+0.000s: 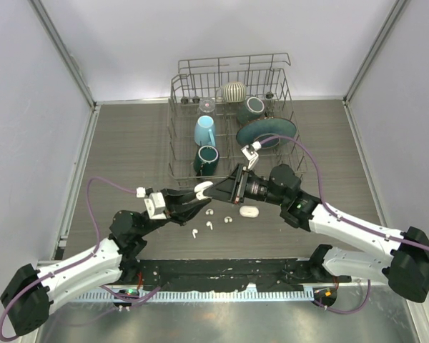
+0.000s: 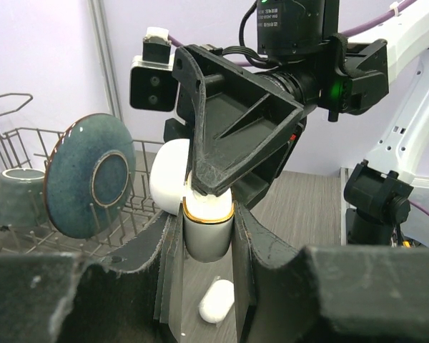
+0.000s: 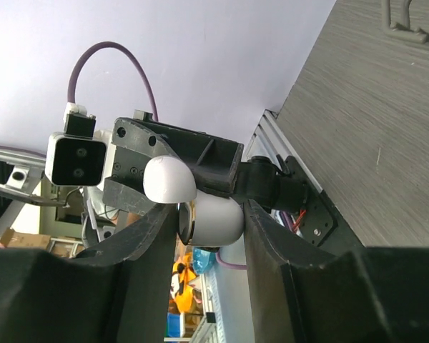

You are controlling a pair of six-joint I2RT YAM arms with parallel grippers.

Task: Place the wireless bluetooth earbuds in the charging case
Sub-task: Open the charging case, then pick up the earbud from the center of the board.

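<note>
The white charging case with a gold rim is held above the table where both grippers meet, its lid hinged open. My left gripper is shut on the case body. My right gripper comes from the opposite side and is shut on the same case. Its black finger covers the case's open top in the left wrist view. Two tiny white earbuds lie on the table just below the grippers. The inside of the case is hidden.
A white oval pod lies on the table right of the earbuds and also shows in the left wrist view. Two more small white bits lie nearby. A wire dish rack with mugs and a blue plate stands behind.
</note>
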